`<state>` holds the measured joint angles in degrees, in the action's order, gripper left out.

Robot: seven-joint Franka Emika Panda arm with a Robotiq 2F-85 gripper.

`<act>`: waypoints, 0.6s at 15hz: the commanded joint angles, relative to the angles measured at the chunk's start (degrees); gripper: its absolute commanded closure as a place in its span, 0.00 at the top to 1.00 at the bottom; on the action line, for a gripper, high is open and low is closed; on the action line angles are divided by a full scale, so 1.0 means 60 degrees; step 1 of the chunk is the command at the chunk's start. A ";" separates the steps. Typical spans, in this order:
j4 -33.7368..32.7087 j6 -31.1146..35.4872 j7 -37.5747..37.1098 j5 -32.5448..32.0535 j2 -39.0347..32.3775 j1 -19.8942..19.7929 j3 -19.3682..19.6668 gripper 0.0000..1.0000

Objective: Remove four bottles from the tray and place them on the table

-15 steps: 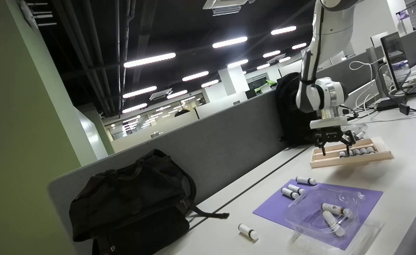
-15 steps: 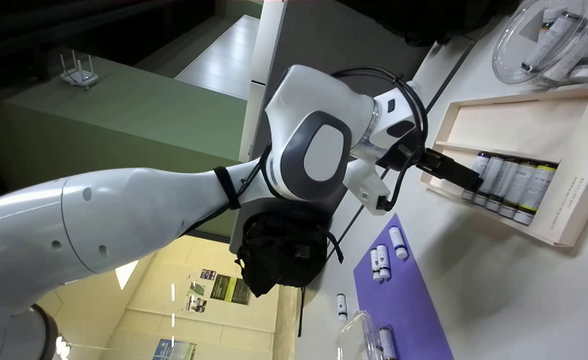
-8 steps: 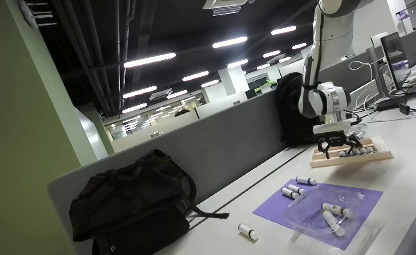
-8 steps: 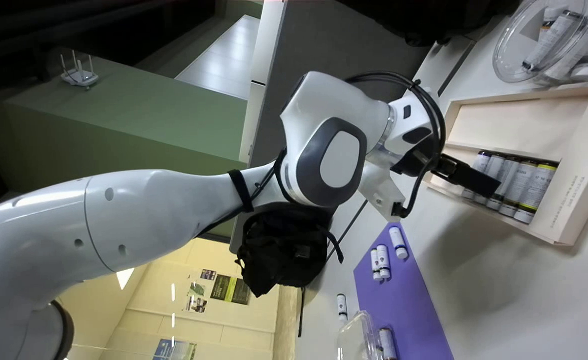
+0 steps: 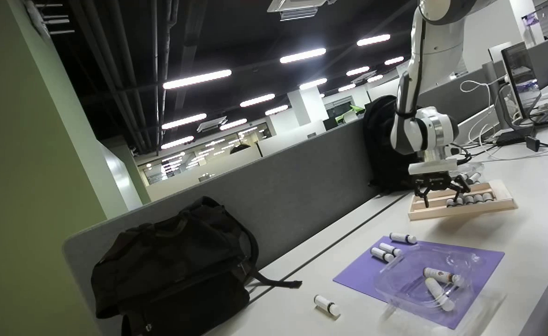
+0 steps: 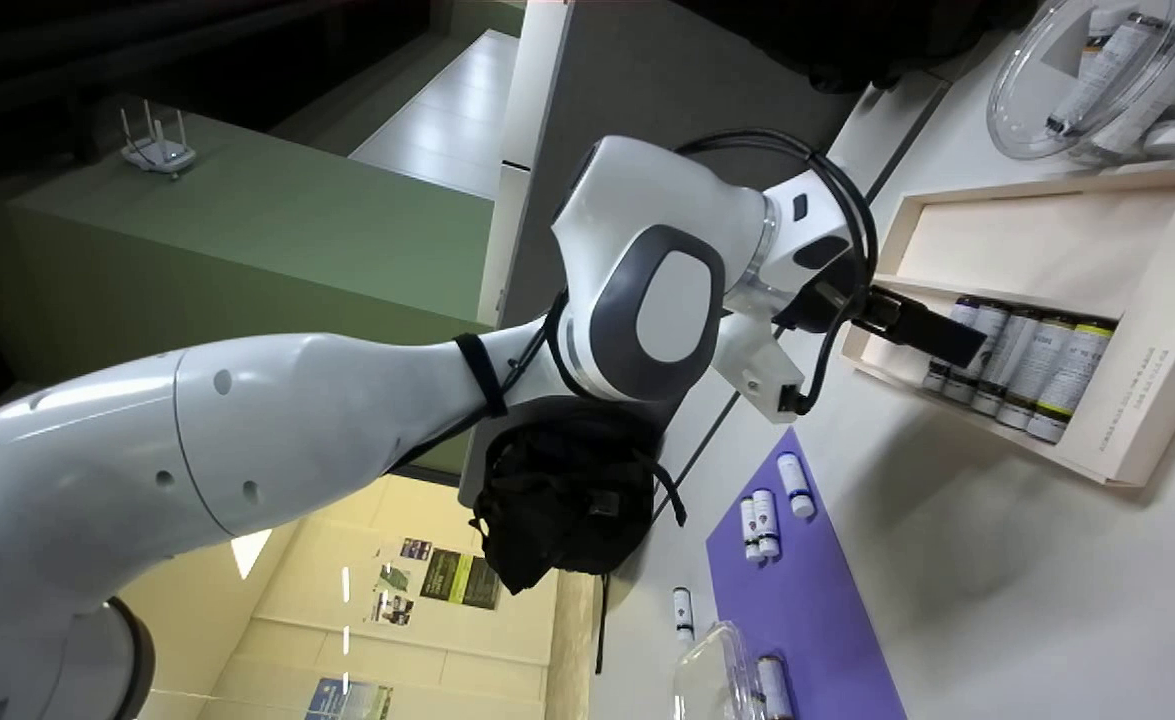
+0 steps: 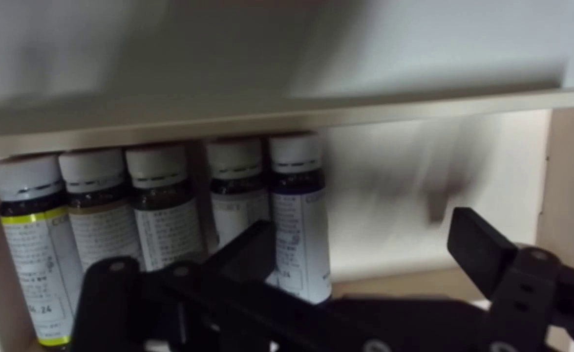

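The pale wooden tray [image 6: 1137, 400] holds a row of several white-labelled bottles in one compartment. A yellow-banded bottle [image 7: 37, 254] stands at one end, a blue-banded bottle [image 7: 302, 234] at the other. My gripper [image 7: 365, 234] is open above this row, with nothing held. In the wrist view its left finger [image 7: 247, 254] overlaps the two rightmost bottles, and the blue-banded one shows partly between the fingers. More bottles lie on a purple mat [image 6: 827, 590], and a single bottle [image 5: 326, 305] rests on the white table [image 5: 274, 322].
A clear plastic container [image 5: 409, 298] with bottles inside sits over the mat. Beyond the tray is a clear tub [image 6: 1022, 110] with more bottles. A grey partition [image 5: 320, 186] runs along the table, with a black backpack [image 5: 180, 270] in front of it. The tray's other compartment [image 6: 1047, 240] holds nothing.
My gripper has shifted along the bottle row towards the yellow-banded end, then slightly back, and is now lower. It has stayed open. The bottles and tray look unmoved.
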<state>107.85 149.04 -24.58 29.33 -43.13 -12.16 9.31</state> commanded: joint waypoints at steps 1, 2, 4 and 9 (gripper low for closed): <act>-0.0291 0.0125 -0.0282 -0.0083 -0.0058 -0.0048 -0.0030 1.00; -0.0330 0.0134 -0.0285 -0.0087 -0.0071 -0.0057 -0.0032 1.00; -0.0375 0.0101 -0.0305 -0.0107 -0.0104 -0.0059 -0.0025 1.00; -0.0433 -0.0008 -0.0299 -0.0173 -0.0312 -0.0059 -0.0008 1.00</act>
<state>106.76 149.81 -24.59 29.30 -43.71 -12.20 9.32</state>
